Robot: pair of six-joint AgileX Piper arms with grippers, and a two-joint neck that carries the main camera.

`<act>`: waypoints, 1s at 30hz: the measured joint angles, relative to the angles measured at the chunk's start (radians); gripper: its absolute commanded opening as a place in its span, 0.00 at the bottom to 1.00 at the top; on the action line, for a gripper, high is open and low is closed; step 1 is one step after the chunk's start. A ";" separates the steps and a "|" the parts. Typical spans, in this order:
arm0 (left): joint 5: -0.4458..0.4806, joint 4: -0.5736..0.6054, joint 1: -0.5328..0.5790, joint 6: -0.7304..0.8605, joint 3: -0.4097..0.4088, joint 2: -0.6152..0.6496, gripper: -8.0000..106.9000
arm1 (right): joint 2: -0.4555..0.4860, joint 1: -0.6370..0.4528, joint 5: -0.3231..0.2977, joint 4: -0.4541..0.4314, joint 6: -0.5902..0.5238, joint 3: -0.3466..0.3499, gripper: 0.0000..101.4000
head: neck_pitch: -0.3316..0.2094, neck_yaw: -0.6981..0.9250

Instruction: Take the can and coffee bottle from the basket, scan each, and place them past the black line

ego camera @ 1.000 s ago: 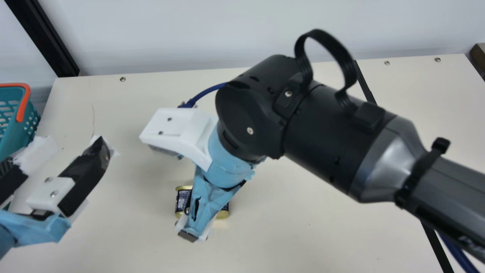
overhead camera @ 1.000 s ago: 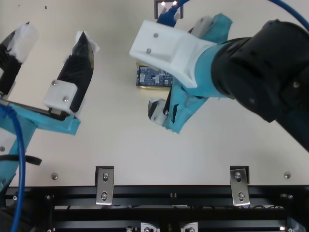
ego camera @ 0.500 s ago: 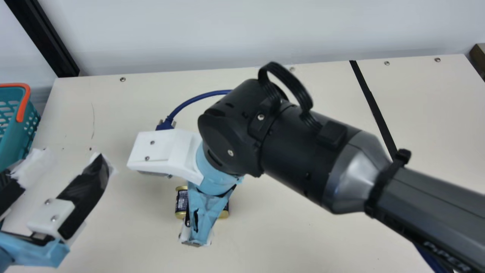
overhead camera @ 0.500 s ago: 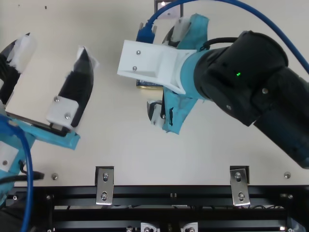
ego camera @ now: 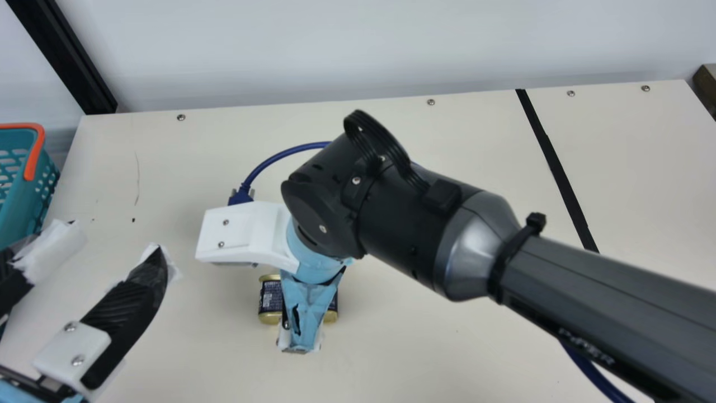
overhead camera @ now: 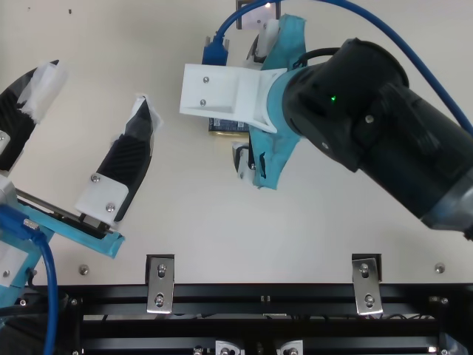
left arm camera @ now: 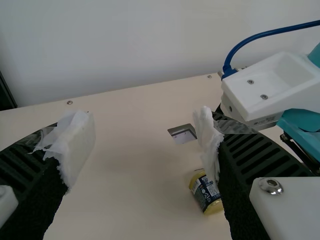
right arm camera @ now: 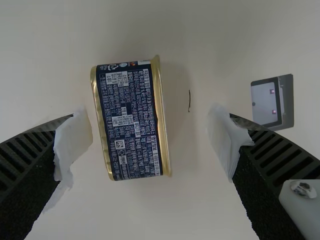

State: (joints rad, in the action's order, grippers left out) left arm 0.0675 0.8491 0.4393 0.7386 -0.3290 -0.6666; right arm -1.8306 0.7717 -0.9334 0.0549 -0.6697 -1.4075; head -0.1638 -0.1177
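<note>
The dark blue can with gold rims lies on its side on the table, partly hidden by my right arm in the main view (ego camera: pixel 271 296) and top view (overhead camera: pixel 228 127). My right gripper (overhead camera: pixel 253 105) is over it, pointing down. In the right wrist view, the can (right arm camera: pixel 131 120) lies between the open fingers of that gripper (right arm camera: pixel 151 134), nearer one of them, apparently untouched. My left gripper (overhead camera: pixel 99 85) stands open and empty to the left of the can; the left wrist view has this gripper (left arm camera: pixel 142 134) with the can (left arm camera: pixel 206 192) partly behind one finger.
A teal basket (ego camera: pixel 33 201) with an orange handle is at the far left. A small grey-framed scanner (right arm camera: pixel 265 104) with a lit window lies beyond the can. The black line (ego camera: pixel 559 168) crosses the table on the right, beyond my right arm.
My right gripper has travelled left and turned a little, coming more squarely over the can. The left gripper has shifted toward the table's near edge, still open. The can has stayed put.
</note>
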 measured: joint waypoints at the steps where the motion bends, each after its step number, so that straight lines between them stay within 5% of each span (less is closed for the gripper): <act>1: 0.000 0.000 0.000 0.000 0.000 0.000 0.85 | -0.009 -0.004 0.002 -0.004 -0.008 0.002 1.00 | 0.000 0.000; 12: 0.000 0.000 0.000 0.000 0.000 0.000 0.85 | -0.066 -0.014 0.022 -0.013 -0.011 0.015 1.00 | 0.000 0.000; 13: 0.000 0.000 0.000 0.000 0.000 0.000 0.85 | -0.068 -0.014 0.022 -0.012 -0.006 0.015 0.11 | 0.000 0.000; 14: 0.000 0.000 0.000 0.000 0.000 0.000 0.85 | -0.071 -0.014 0.022 -0.012 -0.003 0.015 0.00 | 0.000 0.000; 30: 0.000 0.000 0.000 0.000 0.000 0.000 0.85 | 0.067 -0.110 -0.020 0.030 0.161 0.018 0.00 | 0.000 0.000</act>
State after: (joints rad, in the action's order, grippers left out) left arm 0.0675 0.8491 0.4393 0.7386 -0.3290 -0.6666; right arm -1.7636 0.6614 -0.9533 0.0847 -0.5084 -1.3895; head -0.1638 -0.1177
